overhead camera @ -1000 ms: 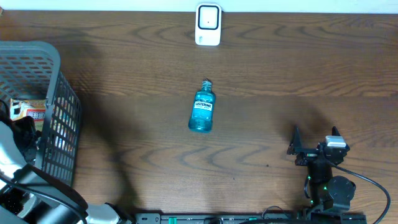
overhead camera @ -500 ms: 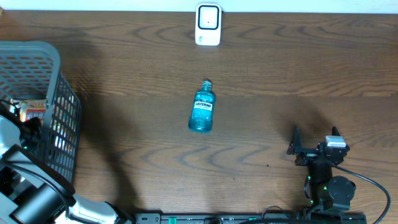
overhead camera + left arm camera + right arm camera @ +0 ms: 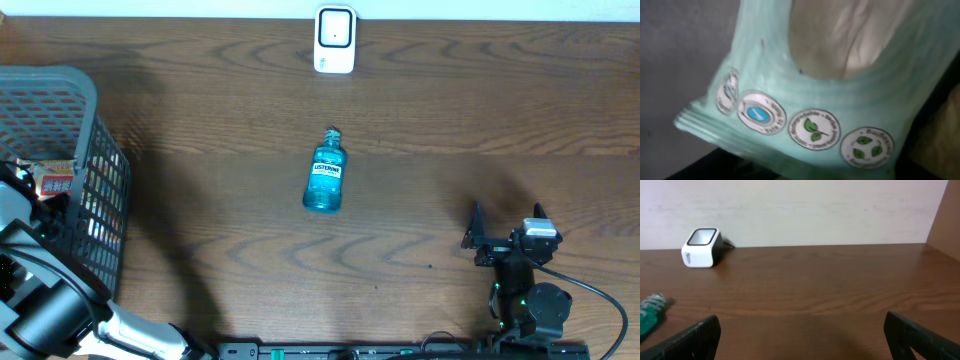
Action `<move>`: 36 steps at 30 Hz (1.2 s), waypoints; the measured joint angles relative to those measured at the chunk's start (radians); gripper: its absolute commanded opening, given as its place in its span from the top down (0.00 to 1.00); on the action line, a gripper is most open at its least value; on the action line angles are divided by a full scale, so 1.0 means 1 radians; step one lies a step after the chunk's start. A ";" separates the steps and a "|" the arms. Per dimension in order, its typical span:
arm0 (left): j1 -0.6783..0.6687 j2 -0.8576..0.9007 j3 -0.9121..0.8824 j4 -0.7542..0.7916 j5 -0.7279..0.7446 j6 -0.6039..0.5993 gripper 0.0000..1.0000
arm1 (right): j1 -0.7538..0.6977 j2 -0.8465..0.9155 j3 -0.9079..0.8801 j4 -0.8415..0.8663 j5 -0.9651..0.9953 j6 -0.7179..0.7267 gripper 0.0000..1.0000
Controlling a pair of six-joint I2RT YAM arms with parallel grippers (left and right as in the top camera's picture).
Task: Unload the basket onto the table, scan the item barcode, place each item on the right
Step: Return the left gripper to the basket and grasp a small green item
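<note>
**Left arm sent into the basket for a green pouch**

The mint-green pouch is found inside the grey basket at the left end of the desk. The wrist view is filled by it, presumably so that it can be gripped and carried to the barcode scanner. Whether the left pincer is spread or pinching cannot be told. The right pincer is kept spread and parked aside. A Listerine bottle is left lying mid-desk. Against a second ago, only the left arm is seen shifted.
</note>
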 measured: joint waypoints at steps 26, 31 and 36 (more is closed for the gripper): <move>0.005 -0.387 0.005 0.018 0.034 0.148 0.53 | 0.000 0.000 0.000 0.000 0.000 0.000 0.01; 0.006 -0.607 0.011 0.089 0.059 0.154 0.50 | 0.000 0.000 0.000 0.000 0.000 0.000 0.01; 0.006 -0.813 0.014 0.283 0.274 0.148 0.49 | 0.000 0.000 0.000 0.000 0.000 0.000 0.01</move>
